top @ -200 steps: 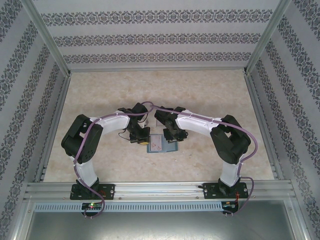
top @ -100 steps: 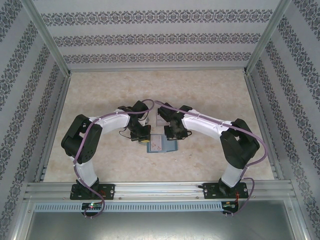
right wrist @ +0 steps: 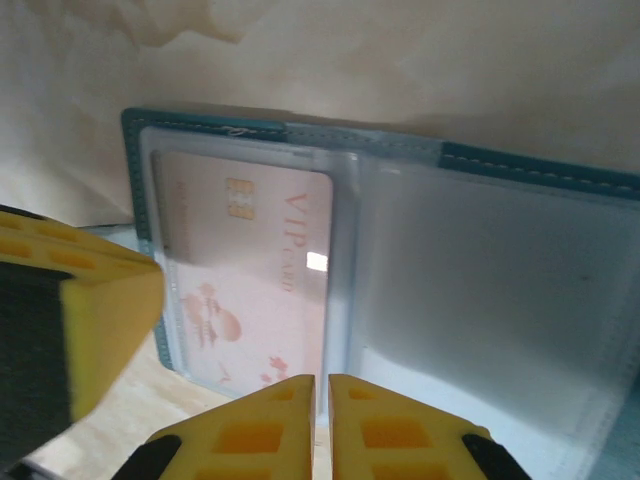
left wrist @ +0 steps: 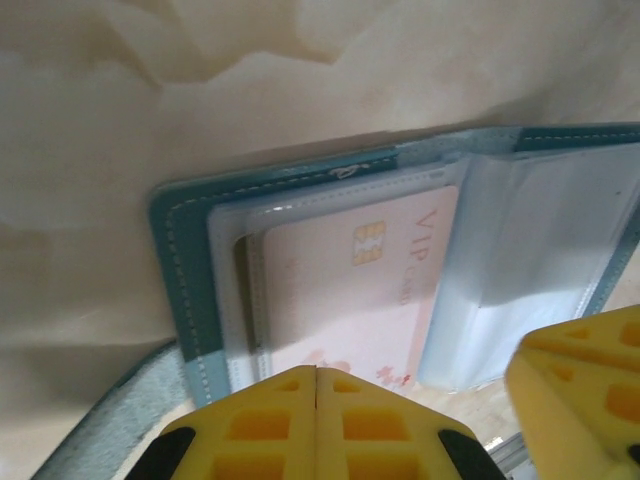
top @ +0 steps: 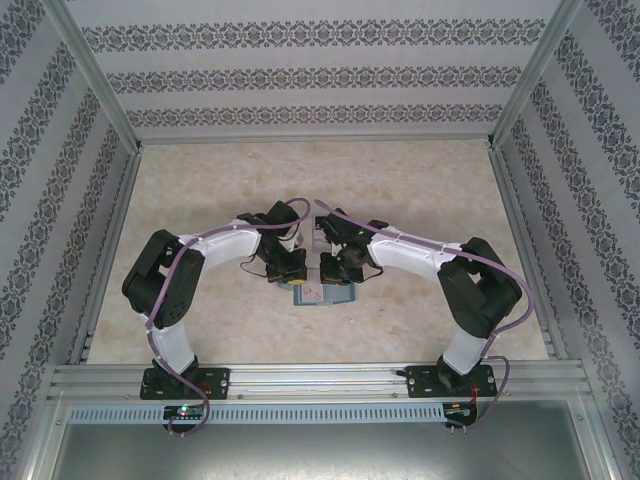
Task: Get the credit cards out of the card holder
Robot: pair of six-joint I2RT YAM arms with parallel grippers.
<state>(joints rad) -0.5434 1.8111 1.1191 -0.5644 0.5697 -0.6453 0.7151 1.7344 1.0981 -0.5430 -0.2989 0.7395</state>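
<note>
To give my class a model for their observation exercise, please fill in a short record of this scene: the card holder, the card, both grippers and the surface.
card holder: teal, lying open on the table
card: pale pink, with a chip and "VIP" lettering, inside a clear sleeve, not yet out
left gripper: shut, at the holder's edge
right gripper: fingers nearly together at the sleeve's edge; grip unclear
table: beige, marbled

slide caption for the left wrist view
Shut left gripper at the open card holder, pink VIP card tucked inside
</note>
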